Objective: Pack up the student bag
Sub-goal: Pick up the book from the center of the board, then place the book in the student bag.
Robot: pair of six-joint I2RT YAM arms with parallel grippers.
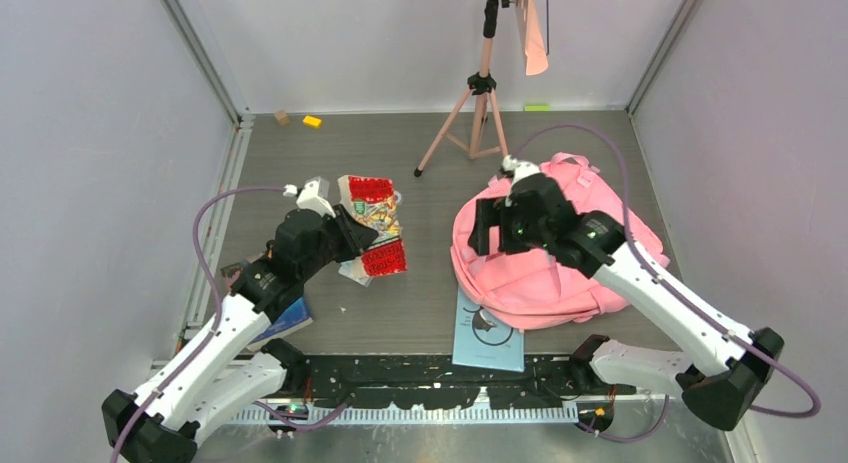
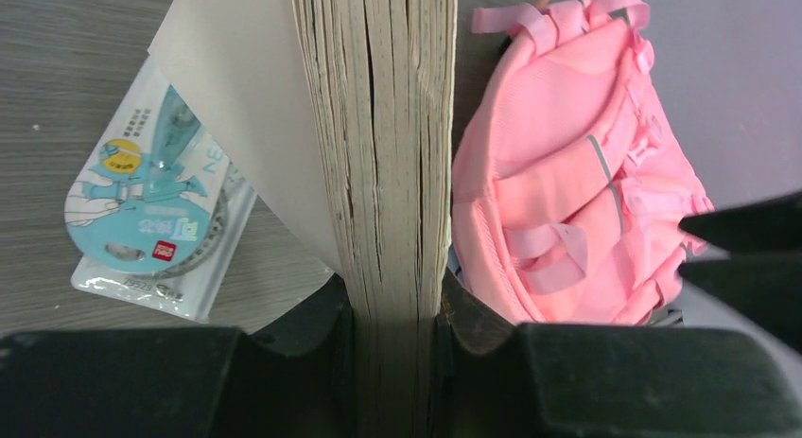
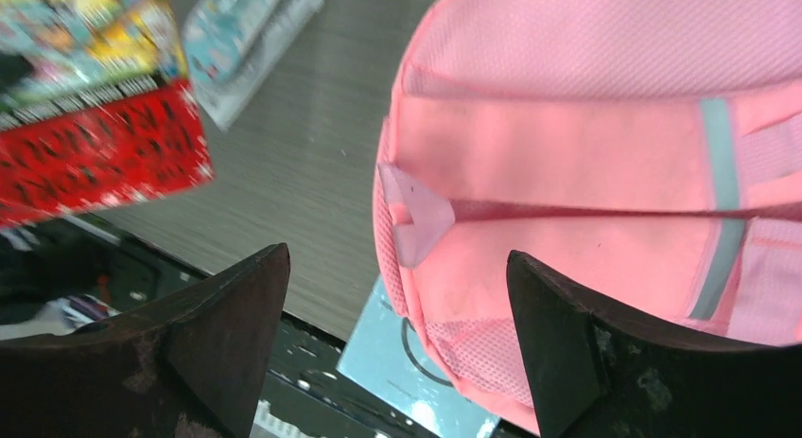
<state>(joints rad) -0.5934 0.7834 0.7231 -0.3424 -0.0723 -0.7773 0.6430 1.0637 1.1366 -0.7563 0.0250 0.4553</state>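
The student bag [image 1: 560, 268] is a large pink backpack lying flat on the right of the table. It also fills the right wrist view [image 3: 586, 126] and shows in the left wrist view [image 2: 577, 173]. My left gripper [image 1: 352, 238] is shut on a thick book [image 1: 372, 223] with a red and colourful cover, held above the table left of the bag. The book's page edges [image 2: 388, 154] stand between the jaws of the left gripper [image 2: 395, 306]. My right gripper [image 1: 497, 228] hovers open over the bag's left edge, and nothing sits between the fingers of this right gripper [image 3: 397, 255].
A light blue booklet [image 1: 487, 333] lies partly under the bag's near edge. A packaged correction tape [image 2: 151, 206] lies on the table beneath the held book. A dark blue book [image 1: 288, 321] sits by the left arm. A tripod [image 1: 478, 93] stands at the back, with small blocks [image 1: 313, 121] near the far wall.
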